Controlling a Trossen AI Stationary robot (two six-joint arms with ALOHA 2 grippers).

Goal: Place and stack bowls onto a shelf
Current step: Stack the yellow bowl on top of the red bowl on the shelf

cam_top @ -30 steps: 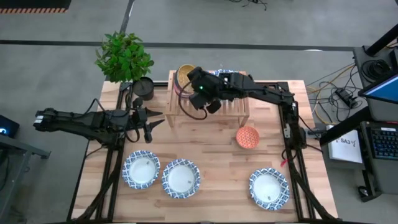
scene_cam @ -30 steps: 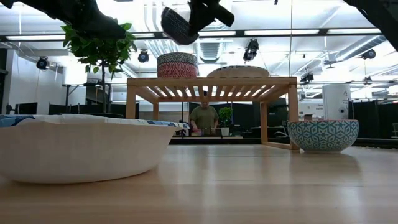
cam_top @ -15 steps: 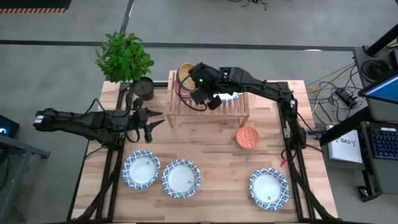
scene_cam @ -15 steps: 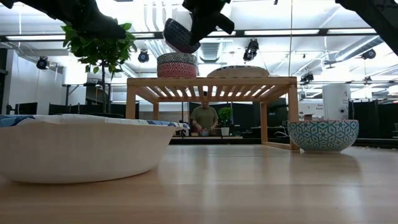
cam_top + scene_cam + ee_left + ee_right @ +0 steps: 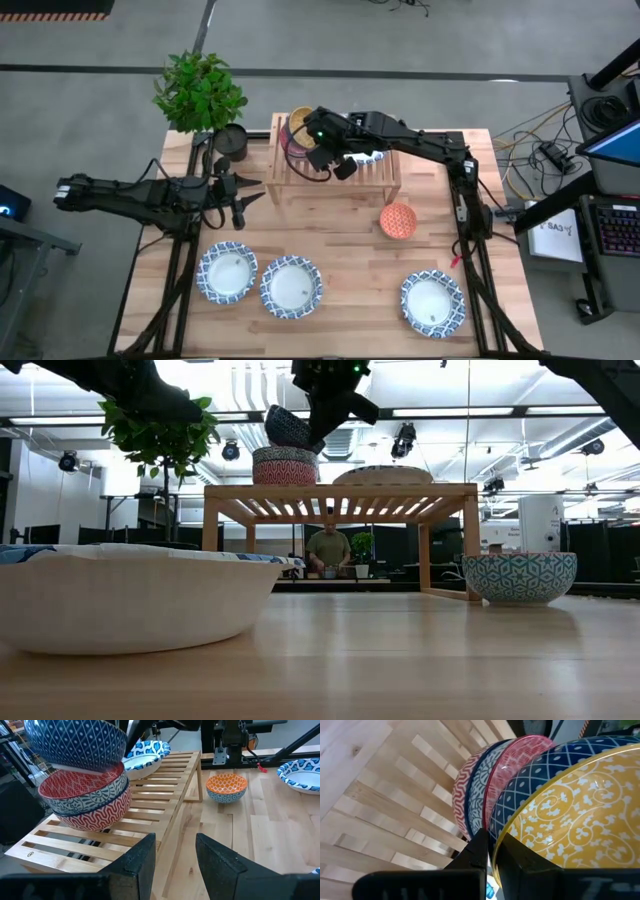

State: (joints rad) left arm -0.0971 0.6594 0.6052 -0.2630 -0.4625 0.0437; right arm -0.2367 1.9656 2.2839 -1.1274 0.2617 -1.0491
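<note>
My right gripper point(image 5: 320, 148) is shut on a small bowl point(image 5: 75, 740), dark blue outside and yellow inside point(image 5: 298, 124). It hangs just over a stack of two small bowls point(image 5: 90, 795) on the left end of the light-wood shelf point(image 5: 340, 178). A wide blue-rimmed bowl point(image 5: 145, 761) sits on the shelf's slats beside the stack. An orange bowl point(image 5: 398, 220) stands on the table right of the shelf. My left gripper point(image 5: 175, 855) is open, held still off the shelf's left side. My right gripper pinches the blue-and-yellow bowl's rim point(image 5: 496, 836), one finger on the yellow inside point(image 5: 520, 862) and one on the blue outside. The fingers slant down from the table's right. The bowl is tilted over the stack point(image 5: 285, 465); whether it touches the top bowl I cannot tell.
Three wide blue-rimmed bowls point(image 5: 228, 273), point(image 5: 291, 287), point(image 5: 433, 303) lie along the table's near edge. A dark pot with a green plant point(image 5: 228, 140) stands at the shelf's far left corner. A person shows in the room beyond the shelf.
My right gripper has carried the blue-and-yellow bowl down to close over the two stacked bowls. The bowl has stayed tilted in the hold.
</note>
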